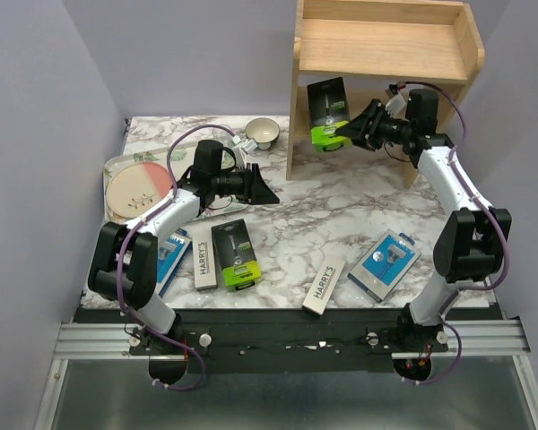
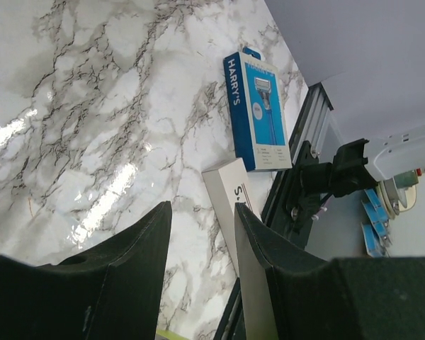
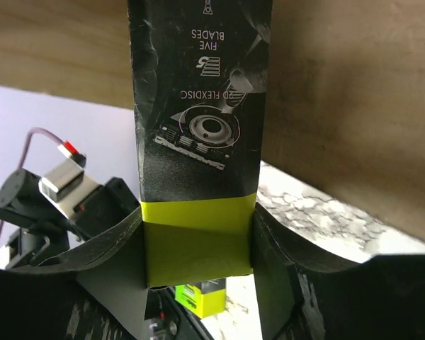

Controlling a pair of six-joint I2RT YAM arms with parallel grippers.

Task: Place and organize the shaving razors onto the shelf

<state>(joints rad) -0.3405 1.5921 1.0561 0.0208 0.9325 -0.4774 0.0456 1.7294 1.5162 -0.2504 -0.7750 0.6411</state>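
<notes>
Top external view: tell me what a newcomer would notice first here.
The right hand grips a black-and-lime razor pack by its lime end, at the lower opening of the wooden shelf. The left hand hangs open and empty over the marble table, with five more packs lying flat along its near edge.

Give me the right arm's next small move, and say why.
Probably push the black, green-ended box a little deeper under the upper tier of the shelf, then let go: the right gripper clamps its green end, and the box stands at the front opening.
</notes>
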